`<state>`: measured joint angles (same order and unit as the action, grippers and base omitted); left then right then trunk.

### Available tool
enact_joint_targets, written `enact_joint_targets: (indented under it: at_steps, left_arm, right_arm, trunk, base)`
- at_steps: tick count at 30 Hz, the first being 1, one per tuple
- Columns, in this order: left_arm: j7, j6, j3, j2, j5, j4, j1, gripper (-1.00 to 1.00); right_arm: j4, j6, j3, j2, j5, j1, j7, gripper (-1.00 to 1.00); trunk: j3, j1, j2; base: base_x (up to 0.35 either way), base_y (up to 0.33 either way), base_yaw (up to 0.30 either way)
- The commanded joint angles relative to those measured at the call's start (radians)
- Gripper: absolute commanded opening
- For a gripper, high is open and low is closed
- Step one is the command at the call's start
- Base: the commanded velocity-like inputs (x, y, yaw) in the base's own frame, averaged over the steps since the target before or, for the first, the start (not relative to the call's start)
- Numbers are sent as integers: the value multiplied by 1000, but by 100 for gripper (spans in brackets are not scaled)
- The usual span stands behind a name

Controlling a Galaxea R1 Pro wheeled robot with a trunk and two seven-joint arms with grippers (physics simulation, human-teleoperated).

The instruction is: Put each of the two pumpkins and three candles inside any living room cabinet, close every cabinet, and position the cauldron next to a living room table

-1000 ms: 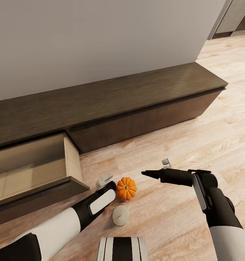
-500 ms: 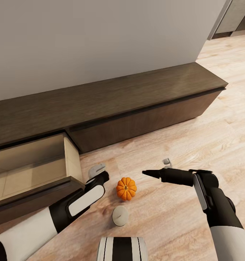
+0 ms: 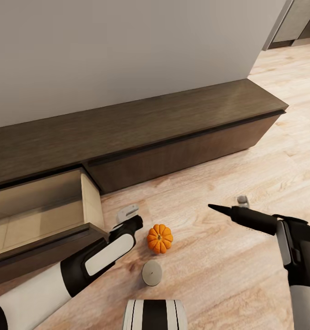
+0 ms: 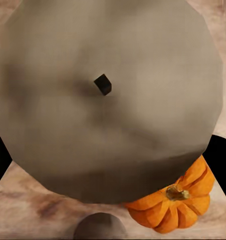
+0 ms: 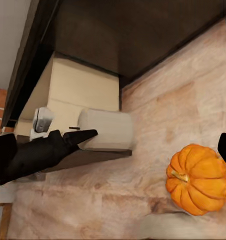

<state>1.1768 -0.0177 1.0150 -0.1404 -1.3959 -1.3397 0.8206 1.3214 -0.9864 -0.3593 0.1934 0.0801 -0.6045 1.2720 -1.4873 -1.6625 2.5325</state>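
Pumpkin (image 3: 160,238) sits upright on the wood floor (image 3: 246,174), in front of the cabinet (image 3: 173,119) and apart from it, just right of the open drawer (image 3: 91,201). The right wrist view shows the same pumpkin (image 5: 198,180), stem up, with the drawer's beige side (image 5: 82,90) beyond it.

Floor candle (image 3: 152,273) stands upright, flat top up, just on the robot's side of the pumpkin, with a small gap between them.

Held candle (image 4: 113,100) is seen in the left wrist view, pale top and dark wick facing the camera. Dark fingers (image 4: 224,155) show at both of its edges, with the pumpkin (image 4: 178,205) just past its rim.

Left gripper (image 3: 127,213) is low over the floor between the drawer's front corner and the pumpkin, close to both. It looks clamped on the held candle, though the contact itself is hard to see in the head view.

Right gripper (image 3: 230,205) hovers over bare floor well to the right of the pumpkin, pointing towards it. Its fingers are apart and hold nothing.

The drawer is pulled out, and the visible part of its beige inside is bare. The rest of the cabinet front is flush, and the cabinet stands along a plain grey wall (image 3: 127,55).
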Motion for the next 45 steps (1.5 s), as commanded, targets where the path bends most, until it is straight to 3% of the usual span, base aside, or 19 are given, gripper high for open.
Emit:
enact_joint_targets:
  at_steps: [1, 5, 8, 12, 15, 18, 21, 24, 27, 29, 31, 34, 37, 38, 41, 42, 45]
  left_arm:
    - [7, -15, -1, 0, 0, -11, 0, -100]
    - [14, -47, -9, 7, -1, -23, 1, -100]
    - [14, -114, -41, 32, -1, -28, 3, -100]
    - [14, -225, -154, 76, 0, -52, 5, -100]
    - [13, -380, -253, 122, 1, -87, 14, -100]
    - [9, -450, -316, 165, 1, -95, 20, -100]
    - [5, -501, -344, 177, 0, -102, 33, -100]
    - [-34, -523, -370, 176, -2, -108, 40, -100]
    - [-175, -527, -394, 163, -3, -107, 40, -100]
    - [-247, -529, -405, 141, -3, -107, 40, -100]
    - [-291, -529, -425, 95, -4, -108, 40, -100]
    - [-304, -528, -442, 84, -4, -108, 40, -100]
    - [-308, -527, -448, 84, -5, -108, 39, -100]
    - [-309, -526, -448, 84, -5, -108, 39, -100]
    - [-310, -526, -449, 84, -5, -108, 38, -100]
    - [-310, -525, -449, 84, -5, -108, 37, -100]
    - [-310, -525, -449, 84, -5, -108, 37, -100]
  right_arm:
    - [0, -1, -30, 18, -3, 0, -2, 100]
    - [1, 0, -87, 43, -10, 0, -55, 100]
    - [1, 4, -102, 60, -10, 0, -170, 100]
    - [9, 6, -102, 65, -11, 0, -274, 100]
    - [31, 3, -93, 65, -12, 0, -416, 100]
    - [39, 1, -62, 66, -13, 0, -542, 100]
    - [41, -1, -7, 66, -13, 0, -612, 100]
    - [41, -2, 54, 65, -13, 0, -684, 100]
    - [38, -3, 143, 61, -31, 0, -806, 100]
    - [37, -3, 194, 60, -54, 0, -888, 100]
    - [30, -3, 250, 56, -74, 0, -966, 100]
    - [17, -4, 320, 55, -84, 0, -989, 100]
    - [-6, -10, 457, 60, -86, 1, -996, 100]
    - [-20, -12, 523, 61, -88, 1, -997, 100]
    - [-41, -14, 651, 62, -102, 1, -997, 100]
    - [-47, -15, 727, 62, -118, 1, -997, 100]
    - [-51, -15, 848, 60, -135, 1, -997, 100]
  trunk:
    - [0, 0, 0]
    - [0, 0, 0]
    - [0, 0, 0]
    - [0, 0, 0]
    - [0, 0, 0]
    - [0, 0, 0]
    - [0, 0, 0]
    - [0, 0, 0]
    - [0, 0, 0]
    - [0, 0, 0]
    - [0, 0, 0]
    - [0, 0, 0]
    - [0, 0, 0]
    - [0, 0, 0]
    - [0, 0, 0]
    - [0, 0, 0]
    - [0, 0, 0]
  base:
    - [0, 0, 0]
    - [0, 0, 0]
    - [0, 0, 0]
    - [0, 0, 0]
    - [0, 0, 0]
    - [0, 0, 0]
    - [0, 0, 0]
    - [0, 0, 0]
    - [0, 0, 0]
    - [0, 0, 0]
    - [0, 0, 0]
    - [0, 0, 0]
    - [0, 0, 0]
    - [0, 0, 0]
    - [0, 0, 0]
    - [0, 0, 0]
    - [0, 0, 0]
